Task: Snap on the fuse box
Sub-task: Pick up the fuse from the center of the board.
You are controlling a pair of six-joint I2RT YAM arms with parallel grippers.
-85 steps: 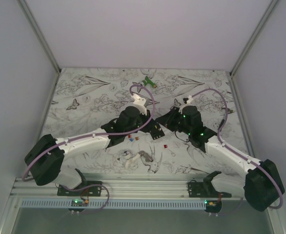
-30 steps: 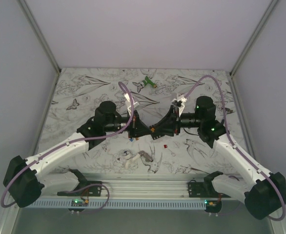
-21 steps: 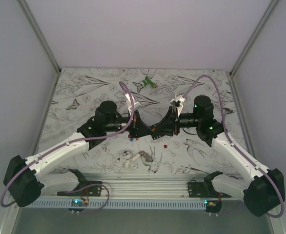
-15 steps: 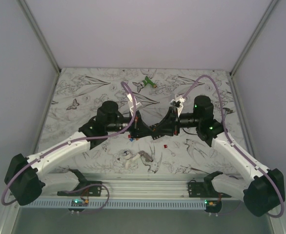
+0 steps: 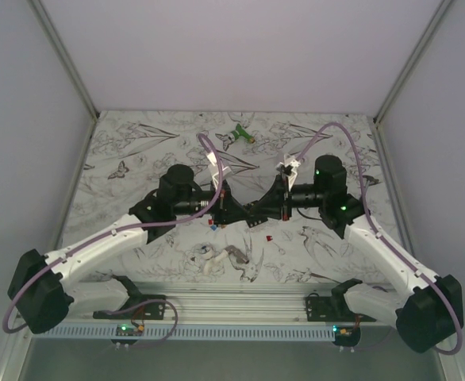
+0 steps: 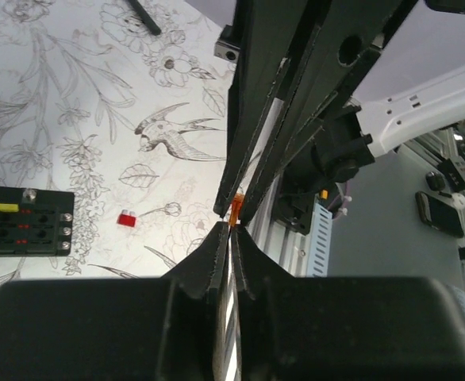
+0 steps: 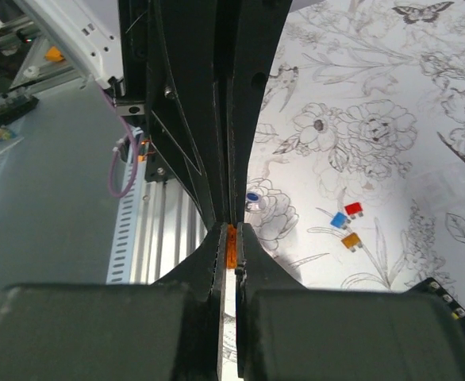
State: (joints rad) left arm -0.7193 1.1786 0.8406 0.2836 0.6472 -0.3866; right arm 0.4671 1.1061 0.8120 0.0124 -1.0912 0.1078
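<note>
Lying flat on the table (image 6: 82, 111), one fuse box (image 6: 26, 220) sits below two grippers meeting tip to tip. The right gripper (image 7: 231, 238) pinches one orange fuse (image 7: 231, 248). The left gripper (image 6: 230, 235) is squeezed narrow. One red fuse (image 6: 126, 218) lies near the box, and a cluster of three fuses (image 7: 340, 220) lies apart.

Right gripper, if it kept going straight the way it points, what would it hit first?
The left gripper, tip to tip with the right gripper, an orange fuse pinched where they meet.
</note>
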